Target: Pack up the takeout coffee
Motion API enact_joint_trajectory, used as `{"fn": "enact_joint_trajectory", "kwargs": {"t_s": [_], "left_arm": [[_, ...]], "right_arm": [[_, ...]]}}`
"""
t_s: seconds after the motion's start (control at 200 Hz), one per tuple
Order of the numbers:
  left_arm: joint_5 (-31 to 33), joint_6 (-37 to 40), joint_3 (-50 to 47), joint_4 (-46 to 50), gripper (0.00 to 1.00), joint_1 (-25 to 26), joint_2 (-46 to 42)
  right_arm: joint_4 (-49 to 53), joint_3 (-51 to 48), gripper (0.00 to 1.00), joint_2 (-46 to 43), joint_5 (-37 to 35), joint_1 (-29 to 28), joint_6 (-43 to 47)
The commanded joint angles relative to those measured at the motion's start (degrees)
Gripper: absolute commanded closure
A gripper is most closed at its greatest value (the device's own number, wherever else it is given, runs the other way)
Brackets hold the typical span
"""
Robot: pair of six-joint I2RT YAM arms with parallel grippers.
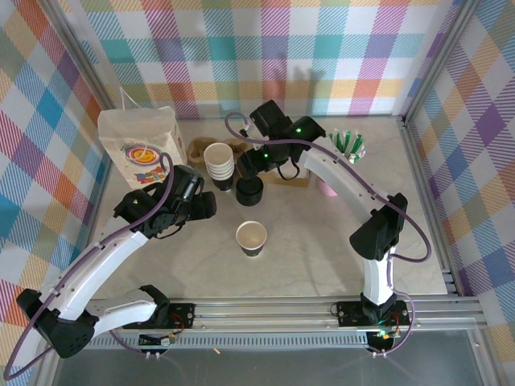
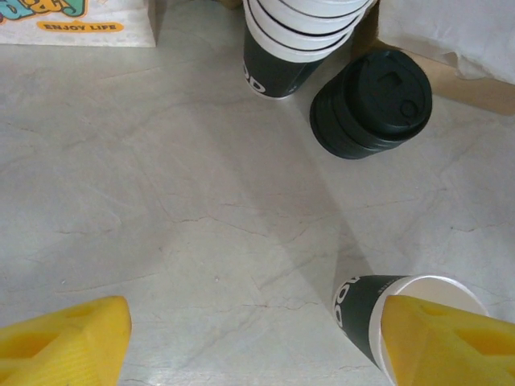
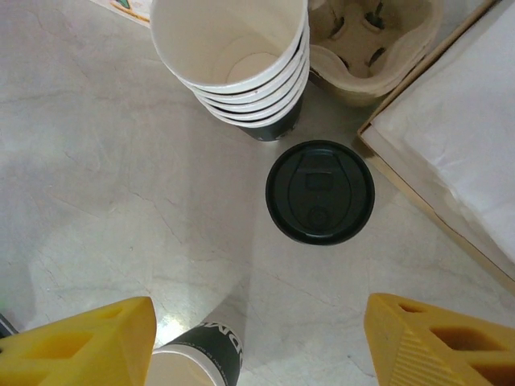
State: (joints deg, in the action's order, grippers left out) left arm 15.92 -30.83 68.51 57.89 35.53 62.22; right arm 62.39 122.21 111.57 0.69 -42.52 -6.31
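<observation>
takeout coffee [image 1: 251, 238] stood lidless mid-table, near the black lid stack [image 1: 249, 190]. left gripper [image 2: 253, 314] and right gripper [image 3: 259, 310] both gaped, empty. judged light, thin-walled, crushable; best pinched gently across the dark wall, below the rim.

L gripper [image 2: 253, 346] open, R gripper [image 3: 257, 342] open, both aimed down

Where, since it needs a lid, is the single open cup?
Top view: the single cup stands in the middle of the table, nearer the front edge than the black lid and cup stack.
</observation>
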Motion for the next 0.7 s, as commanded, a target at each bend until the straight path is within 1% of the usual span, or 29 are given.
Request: {"fn": "enact_joint_trajectory", "kwargs": {"t_s": [0.0, 0.105, 0.295, 0.345, 0.41, 0.56, 0.615, 0.63, 0.695], "left_arm": [[-0.01, -1.36, -0.75, -0.86, 0.19, -1.23, -0.11], [-0.01, -0.85, -0.57, -0.02, 0.19, -2.03, -0.06], [-0.60, 0.41, -0.82, 0.82, 0.12, -3.18, -0.22], [-0.85, 0.46, -1.09, 0.83, 0.08, -3.42, -0.24], [-1.34, 0.87, -1.45, 0.57, 0.00, -3.45, -0.31], [-2.95, 2.41, -2.69, -0.08, 0.00, -3.54, -0.44], [-4.22, 3.36, -3.56, -0.72, 0.00, -3.58, -0.65], [-4.55, 3.47, -3.75, -0.88, 0.00, -3.62, -0.73], [-5.62, 4.30, -4.75, -1.35, 0.00, -3.62, -1.02]], "right_arm": [[-1.36, -0.92, 0.30, 1.88, 1.59, -0.21, 1.55], [-2.34, -1.49, 0.29, 2.75, 2.10, -0.28, 1.45], [-3.92, -3.00, 0.24, 4.41, 1.82, -0.17, 1.55], [-4.03, -3.09, 0.23, 5.02, 1.73, -0.19, 1.72], [-4.19, -3.20, 0.22, 5.81, 1.86, -0.19, 2.17], [-4.69, -3.18, 0.17, 7.33, 1.36, -0.19, 2.77], [-4.90, -3.18, 0.13, 7.90, 0.95, -0.19, 2.81], [-4.93, -3.14, 0.10, 8.15, 0.77, -0.18, 2.95], [-4.83, -2.63, 0.04, 8.83, -0.09, -0.19, 2.94]]}}
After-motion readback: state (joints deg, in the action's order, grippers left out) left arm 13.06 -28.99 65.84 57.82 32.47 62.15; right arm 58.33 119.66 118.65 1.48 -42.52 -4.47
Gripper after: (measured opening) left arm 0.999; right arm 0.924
